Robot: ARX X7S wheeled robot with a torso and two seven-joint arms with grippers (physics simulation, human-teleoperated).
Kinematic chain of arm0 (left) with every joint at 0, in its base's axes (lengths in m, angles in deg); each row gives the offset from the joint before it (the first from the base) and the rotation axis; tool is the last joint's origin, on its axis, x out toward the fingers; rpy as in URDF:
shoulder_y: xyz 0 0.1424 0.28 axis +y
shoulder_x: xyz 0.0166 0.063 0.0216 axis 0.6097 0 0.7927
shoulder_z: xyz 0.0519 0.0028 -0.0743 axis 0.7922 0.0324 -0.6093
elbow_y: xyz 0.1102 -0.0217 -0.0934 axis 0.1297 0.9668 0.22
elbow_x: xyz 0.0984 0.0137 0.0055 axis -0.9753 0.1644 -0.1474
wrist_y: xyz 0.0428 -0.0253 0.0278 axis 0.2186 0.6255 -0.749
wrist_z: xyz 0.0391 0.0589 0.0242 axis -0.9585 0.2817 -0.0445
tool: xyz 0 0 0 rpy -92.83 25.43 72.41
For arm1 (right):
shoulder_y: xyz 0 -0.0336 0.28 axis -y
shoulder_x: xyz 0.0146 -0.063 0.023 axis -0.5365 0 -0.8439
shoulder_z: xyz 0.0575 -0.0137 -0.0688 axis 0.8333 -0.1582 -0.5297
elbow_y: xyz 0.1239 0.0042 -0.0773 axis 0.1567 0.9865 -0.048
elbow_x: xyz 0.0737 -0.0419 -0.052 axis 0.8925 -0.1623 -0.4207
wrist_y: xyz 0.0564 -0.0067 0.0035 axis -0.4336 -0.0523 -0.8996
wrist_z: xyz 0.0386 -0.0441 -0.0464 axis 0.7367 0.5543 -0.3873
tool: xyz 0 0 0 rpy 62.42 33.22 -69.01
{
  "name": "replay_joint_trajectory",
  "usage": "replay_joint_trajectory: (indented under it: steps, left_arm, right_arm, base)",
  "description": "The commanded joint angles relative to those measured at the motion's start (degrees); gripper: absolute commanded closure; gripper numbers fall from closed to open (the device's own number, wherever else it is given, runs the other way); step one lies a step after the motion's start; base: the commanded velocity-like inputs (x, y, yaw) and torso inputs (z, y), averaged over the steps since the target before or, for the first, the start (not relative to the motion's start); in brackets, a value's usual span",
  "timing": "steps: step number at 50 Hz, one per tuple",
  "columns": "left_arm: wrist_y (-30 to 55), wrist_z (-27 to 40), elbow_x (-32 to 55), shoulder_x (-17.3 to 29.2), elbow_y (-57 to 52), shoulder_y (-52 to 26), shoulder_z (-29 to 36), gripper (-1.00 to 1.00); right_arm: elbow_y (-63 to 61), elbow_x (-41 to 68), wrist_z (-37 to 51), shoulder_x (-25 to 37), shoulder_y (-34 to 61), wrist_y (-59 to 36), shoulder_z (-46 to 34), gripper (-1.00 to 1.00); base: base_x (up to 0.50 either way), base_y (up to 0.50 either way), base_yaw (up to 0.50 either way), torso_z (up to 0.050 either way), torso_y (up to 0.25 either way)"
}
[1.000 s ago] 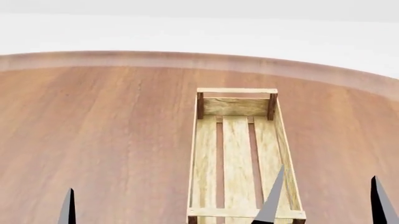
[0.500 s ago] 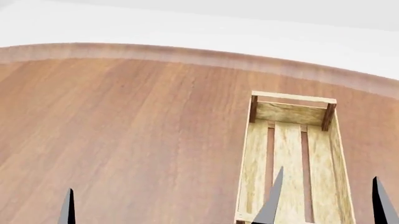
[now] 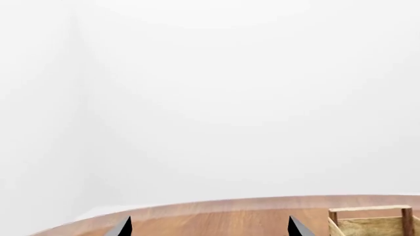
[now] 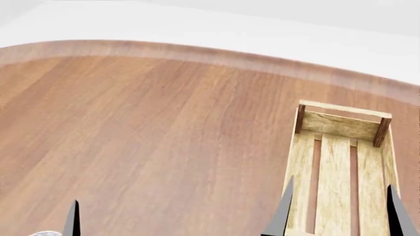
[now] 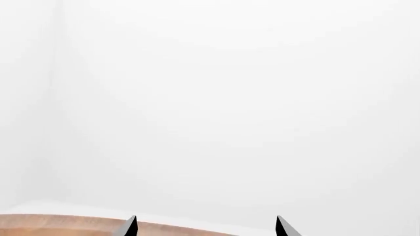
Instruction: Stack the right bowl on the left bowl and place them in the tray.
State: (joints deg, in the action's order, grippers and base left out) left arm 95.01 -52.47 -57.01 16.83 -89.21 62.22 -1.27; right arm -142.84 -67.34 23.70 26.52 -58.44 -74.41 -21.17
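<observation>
**Wood desk, one tray, two grippers spread, bowls out of frame**

Wood everywhere: one reddish-brown desk [image 4: 151, 142] with long plank grain and a curved far rim, white floor or wall beyond it. One tray [image 4: 341, 167] on the desk, pale rough timber, rectangular, sitting at the head view's lower right, its near end cut off by the frame edge. Slatted bottom: three light slats with two dark gaps between them. Low plank sides, a raised rail across the far end held on two darker brown corner posts. Tray interior bare in the part that shows.

Bowls: zero clearly seen in any view. One tiny pale sliver at the head view's bottom left edge, beside the left fingertip; too little showing to tell what it is.

Grippers: two. Right gripper [image 4: 335, 214]: two dark pointed fingertips, set wide, one over the tray's left side plank, the other over its right side; nothing between them. Right wrist view shows the same two tips [image 5: 130, 227] spread apart, mostly white background, a thin strip of desk rim at the bottom.

Left gripper [image 3: 208, 227]: left wrist view shows two dark tips well apart, holding nothing, the desk rim and the tray's far end rail [image 3: 371, 210] ahead. Head view shows only one left fingertip [image 4: 72, 219], low at the left.
</observation>
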Motion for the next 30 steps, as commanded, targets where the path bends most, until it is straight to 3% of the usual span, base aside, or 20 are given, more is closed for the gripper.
replay_joint_trajectory:
  steps: [1,30]
  left_arm:
    - [-2.3,-1.9,0.0,-0.5,0.9,0.1,-1.3,-1.00]
    - [-2.2,-1.1,0.2,0.5,0.4,0.1,-0.7,-1.00]
  right_arm:
    - [0.9,0.2,-0.7,0.0,1.4,-0.1,-0.2,-1.00]
    - [0.3,3.3,4.0,3.9,3.7,0.9,-3.0,-1.00]
  base:
    - [0.00,0.00,0.00,0.049,0.000]
    - [0.00,0.00,0.00,0.049,0.000]
